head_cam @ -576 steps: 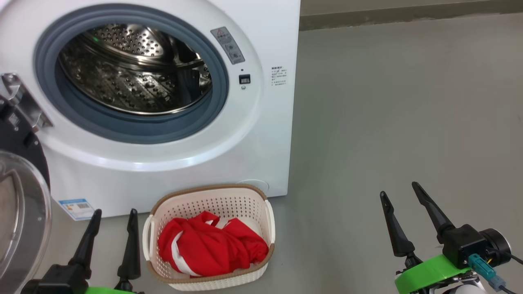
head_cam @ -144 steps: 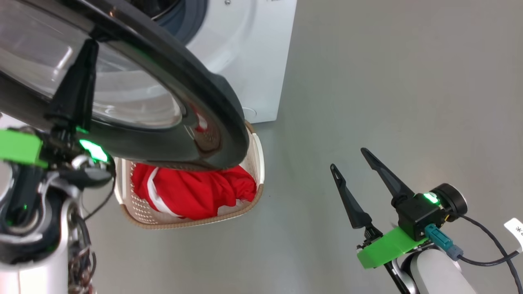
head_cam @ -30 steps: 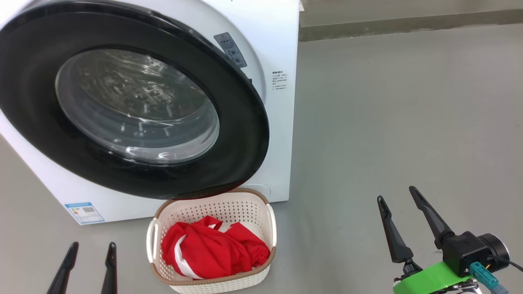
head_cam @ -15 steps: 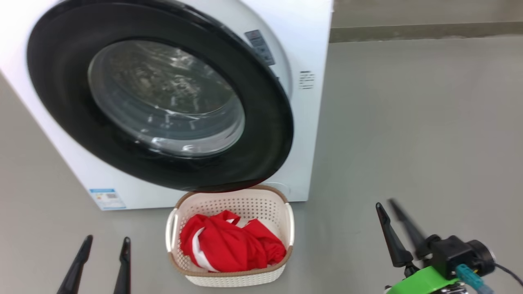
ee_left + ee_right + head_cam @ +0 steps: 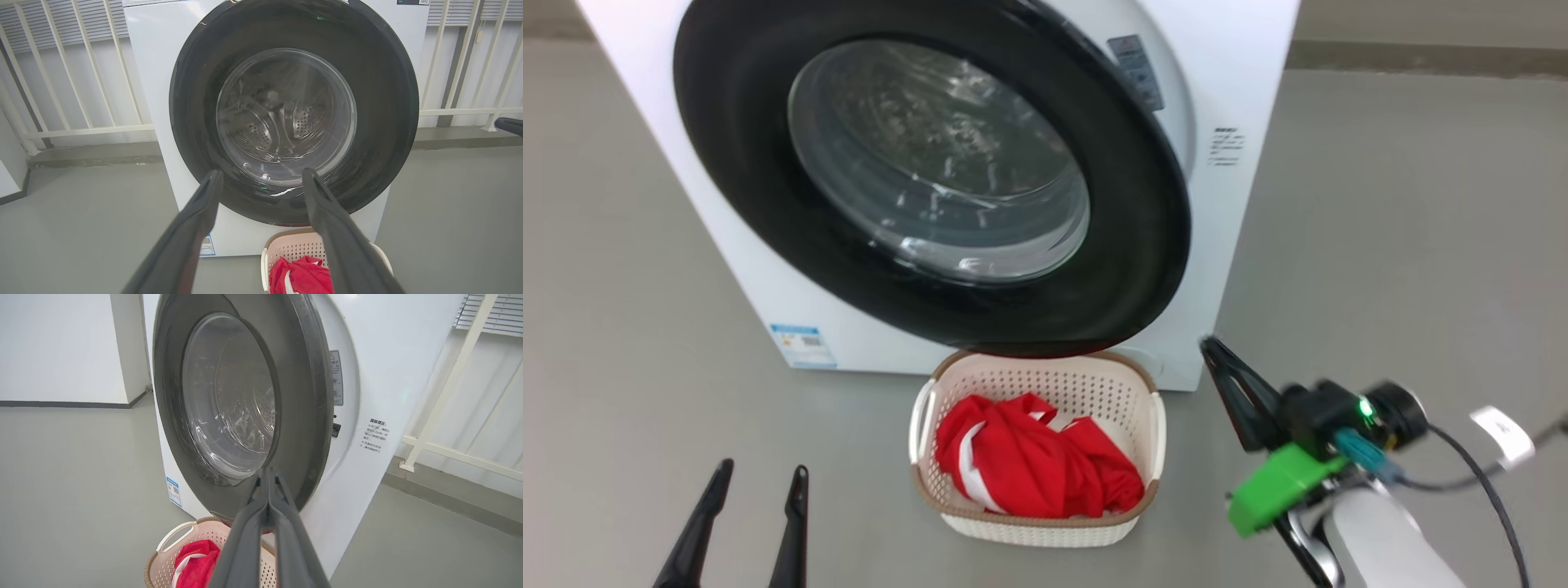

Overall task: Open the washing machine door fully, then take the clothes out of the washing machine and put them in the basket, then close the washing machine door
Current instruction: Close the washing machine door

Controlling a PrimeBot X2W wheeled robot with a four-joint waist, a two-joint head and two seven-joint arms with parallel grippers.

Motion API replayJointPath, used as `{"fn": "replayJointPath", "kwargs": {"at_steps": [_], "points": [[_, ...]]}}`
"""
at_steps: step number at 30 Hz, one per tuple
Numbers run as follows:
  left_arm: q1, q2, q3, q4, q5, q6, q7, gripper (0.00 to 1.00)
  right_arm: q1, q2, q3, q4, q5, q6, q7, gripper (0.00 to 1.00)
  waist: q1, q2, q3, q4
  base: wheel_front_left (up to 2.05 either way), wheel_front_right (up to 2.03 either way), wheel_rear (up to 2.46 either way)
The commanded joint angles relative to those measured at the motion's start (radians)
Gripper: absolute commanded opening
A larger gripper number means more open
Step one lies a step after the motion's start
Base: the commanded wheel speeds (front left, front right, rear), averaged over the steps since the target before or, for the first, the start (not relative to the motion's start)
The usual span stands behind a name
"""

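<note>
The white washing machine [image 5: 1245,57] stands ahead. Its door [image 5: 1147,229], a black rim around clear glass, is swung almost against the front; in the right wrist view a narrow gap shows at the door's [image 5: 310,396] right edge. Below it on the floor sits the cream basket [image 5: 1152,425] with red-and-white clothes [image 5: 1037,465] in it. My right gripper [image 5: 1213,347] is shut on nothing, its tip [image 5: 265,473] close to the door's lower right rim, above the basket's [image 5: 175,537] right side. My left gripper [image 5: 760,482] stands open and empty, left of the basket and back from the door [image 5: 388,102].
Grey floor [image 5: 1405,245] spreads to both sides of the machine. A white railing [image 5: 81,130] and a low kerb run behind it. A black cable with a white tag [image 5: 1499,433] trails from my right wrist.
My right gripper has shut and swung left to the door's lower right rim. The camera has turned, shifting the whole picture rightward. The left gripper stays open.
</note>
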Motion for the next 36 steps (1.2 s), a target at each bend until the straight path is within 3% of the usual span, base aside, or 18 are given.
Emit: {"fn": "replayJointPath", "kwargs": {"at_steps": [1, 21, 36], "points": [[-0.057, 0.014, 0.025, -0.025, -0.006, -0.006, -0.008, 1.00, -0.056, 0.003, 0.029, -0.010, -0.006, 0.006, -0.006, 0.00, 0.0000, 0.0000, 0.026, 0.026, 0.00, 0.00, 0.00], [-0.186, -0.005, 0.035, -0.028, -0.030, -0.005, -0.008, 1.00, -0.500, 0.003, -0.014, 0.305, -0.033, 0.006, -0.006, 0.00, 0.0000, 0.0000, 0.196, 0.157, 0.00, 0.00, 0.00], [-0.247, 0.031, -0.013, 0.001, -0.069, -0.005, -0.008, 1.00, -0.685, -0.016, -0.083, 0.385, -0.080, 0.006, -0.006, 0.00, 0.0000, 0.0000, 0.286, 0.163, 0.00, 0.00, 0.00]]}}
